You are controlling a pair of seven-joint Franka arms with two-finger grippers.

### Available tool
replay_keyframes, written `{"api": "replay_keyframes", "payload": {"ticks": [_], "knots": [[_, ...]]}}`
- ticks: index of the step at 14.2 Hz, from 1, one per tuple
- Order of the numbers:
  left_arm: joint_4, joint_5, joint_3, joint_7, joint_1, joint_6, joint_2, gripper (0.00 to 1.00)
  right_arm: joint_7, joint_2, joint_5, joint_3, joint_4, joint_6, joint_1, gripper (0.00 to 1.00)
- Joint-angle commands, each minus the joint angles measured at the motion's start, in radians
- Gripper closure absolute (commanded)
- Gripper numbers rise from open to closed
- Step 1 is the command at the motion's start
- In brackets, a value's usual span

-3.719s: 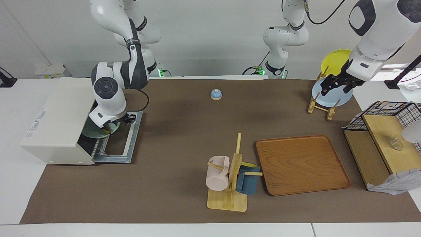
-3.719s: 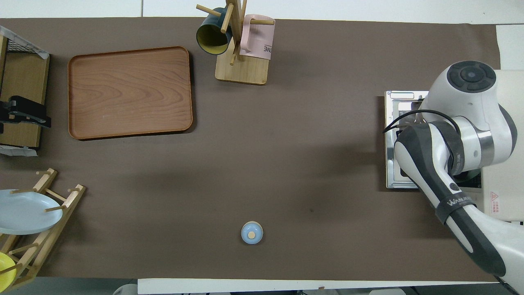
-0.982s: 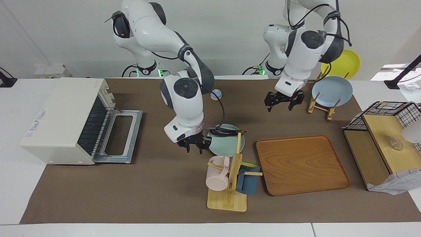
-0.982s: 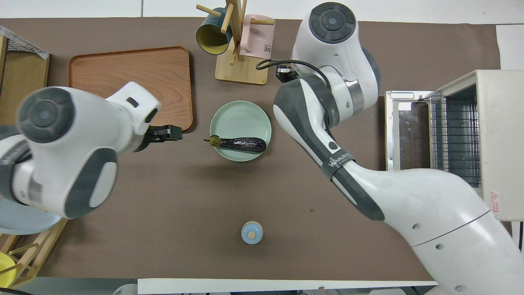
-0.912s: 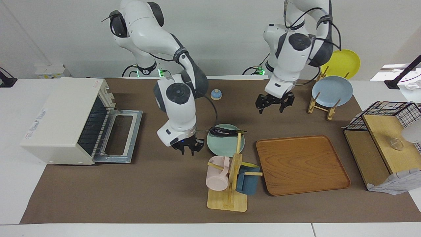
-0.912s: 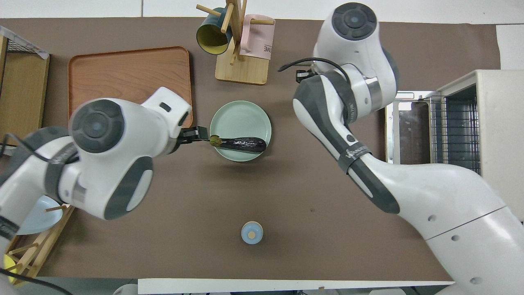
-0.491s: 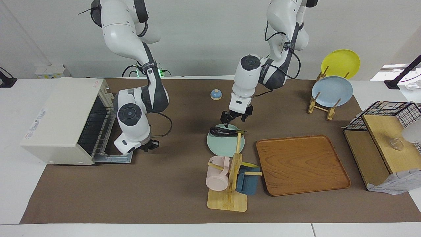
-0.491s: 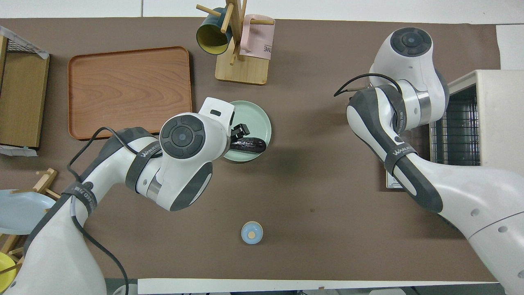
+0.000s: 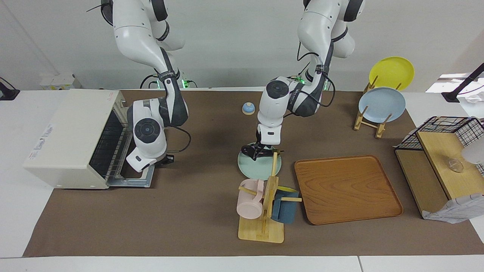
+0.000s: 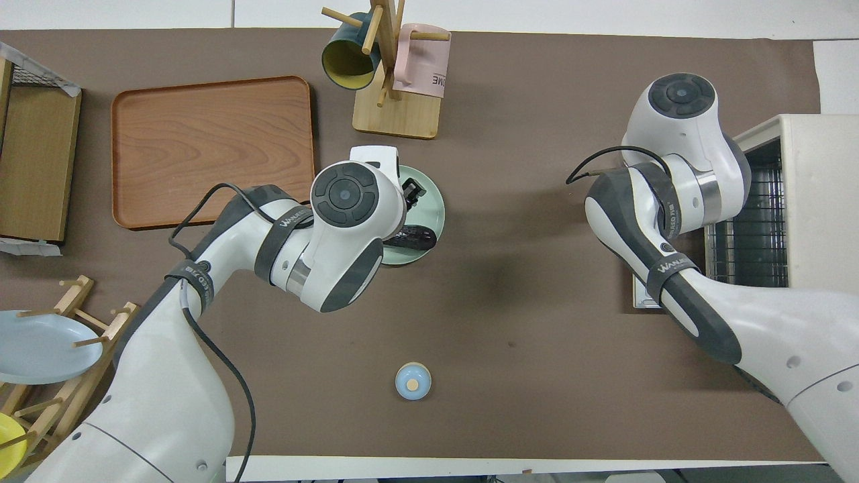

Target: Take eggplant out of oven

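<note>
The dark eggplant [image 9: 247,152] lies on a pale green plate [image 9: 257,168] on the table, beside the mug rack and nearer to the robots than it. It also shows in the overhead view [image 10: 417,238], partly under the left arm. My left gripper [image 9: 260,151] is open above the eggplant. The cream-white oven [image 9: 72,136] stands at the right arm's end with its door [image 9: 145,180] open flat and only the wire rack showing inside. My right gripper [image 9: 165,160] is low at the door's outer edge and holds nothing that I can see.
A wooden mug rack [image 9: 264,211] with a pink and a blue mug stands next to the plate. A wooden tray [image 9: 346,189] lies beside it. A small blue bell [image 9: 248,108], a plate rack [image 9: 380,104] and a wire shelf [image 9: 442,158] stand around.
The plate with the eggplant has come out of the oven onto the table. The right gripper has gone back to the oven door. The left gripper has come over the eggplant.
</note>
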Motion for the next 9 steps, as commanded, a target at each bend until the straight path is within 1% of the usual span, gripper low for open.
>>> {"api": "replay_keyframes", "payload": {"ticks": [1,3,5,6,7,8,9], "knots": [[-0.012,-0.023,0.014,-0.051,-0.032,-0.008,0.009,0.00,-0.086,-0.024,-0.088,0.013,0.010,-0.033,-0.026,1.00],[-0.012,-0.030,0.014,-0.062,-0.032,-0.036,0.007,0.00,-0.159,-0.027,-0.122,0.013,0.062,-0.111,-0.024,1.00],[-0.022,-0.035,0.014,-0.062,-0.041,-0.036,0.007,0.01,-0.259,-0.052,-0.122,0.013,0.131,-0.219,-0.033,1.00],[-0.024,-0.035,0.016,-0.062,-0.047,-0.031,0.009,0.07,-0.314,-0.075,-0.124,0.013,0.140,-0.246,-0.056,1.00],[-0.024,-0.033,0.017,-0.054,-0.046,-0.028,0.009,0.19,-0.372,-0.110,-0.122,0.013,0.140,-0.259,-0.082,1.00],[-0.021,-0.032,0.016,-0.047,-0.040,-0.036,0.009,0.27,-0.411,-0.136,-0.122,0.013,0.139,-0.271,-0.113,1.00],[-0.016,-0.027,0.017,-0.033,-0.035,-0.040,0.010,0.31,-0.452,-0.156,-0.121,0.013,0.139,-0.279,-0.144,1.00]]}}
